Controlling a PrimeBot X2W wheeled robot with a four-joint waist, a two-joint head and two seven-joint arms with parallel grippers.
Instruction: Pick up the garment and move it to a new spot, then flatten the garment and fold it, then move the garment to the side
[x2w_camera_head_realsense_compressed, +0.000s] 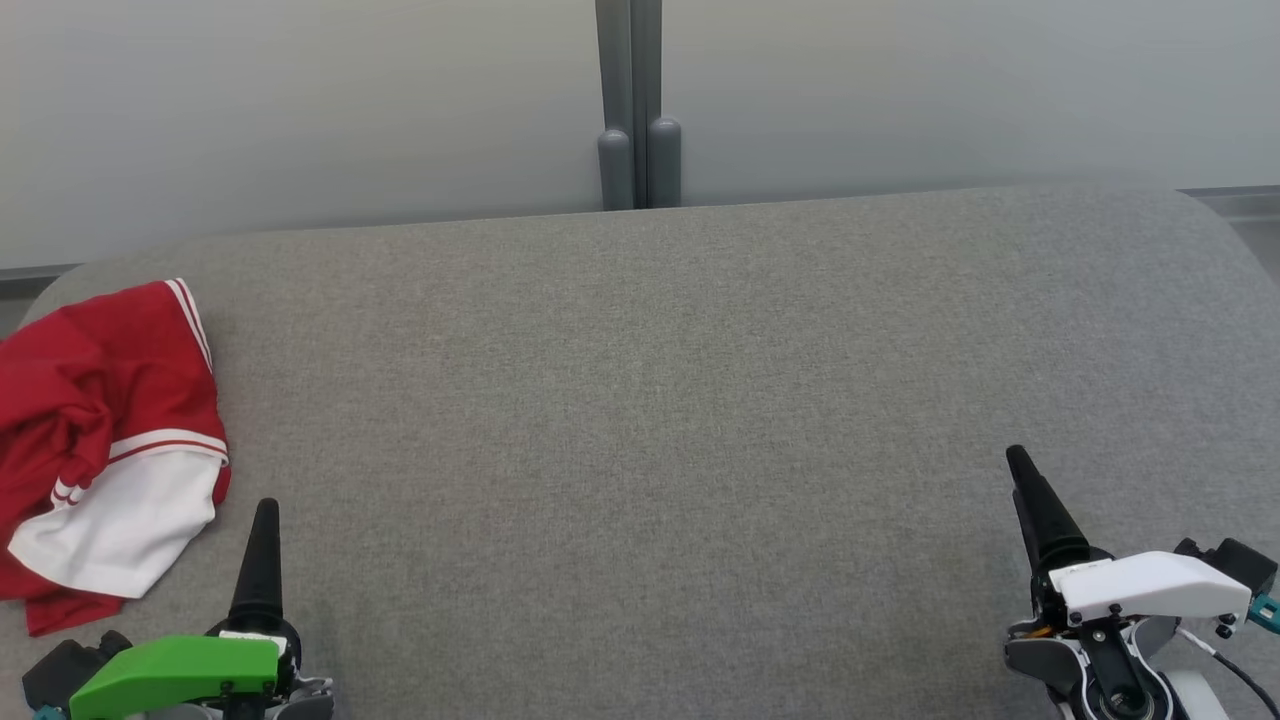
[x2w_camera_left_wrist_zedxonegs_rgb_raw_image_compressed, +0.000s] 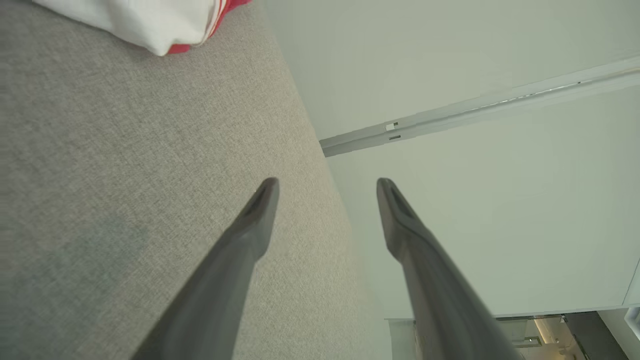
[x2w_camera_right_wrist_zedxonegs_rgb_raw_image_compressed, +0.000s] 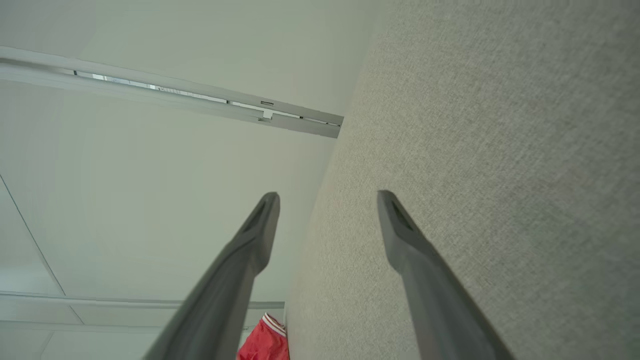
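Observation:
The garment (x2w_camera_head_realsense_compressed: 105, 450) is red with white panels and white stripes, and it lies crumpled at the far left of the grey fabric surface (x2w_camera_head_realsense_compressed: 640, 420). A white corner of the garment (x2w_camera_left_wrist_zedxonegs_rgb_raw_image_compressed: 145, 22) shows at the top of the left wrist view, and a red bit of the garment (x2w_camera_right_wrist_zedxonegs_rgb_raw_image_compressed: 265, 342) at the bottom of the right wrist view. My left gripper (x2w_camera_head_realsense_compressed: 265, 520) rests at the lower left, just right of the garment and apart from it. In its wrist view the left gripper (x2w_camera_left_wrist_zedxonegs_rgb_raw_image_compressed: 327, 187) is open and holds nothing. My right gripper (x2w_camera_head_realsense_compressed: 1020, 465) sits at the lower right, and the right gripper (x2w_camera_right_wrist_zedxonegs_rgb_raw_image_compressed: 327, 200) stands open and empty.
A pale wall runs behind the grey surface, with a grey double post (x2w_camera_head_realsense_compressed: 638, 110) at its middle. The surface's rear edge curves down at both back corners. Bare grey fabric spreads between the two grippers.

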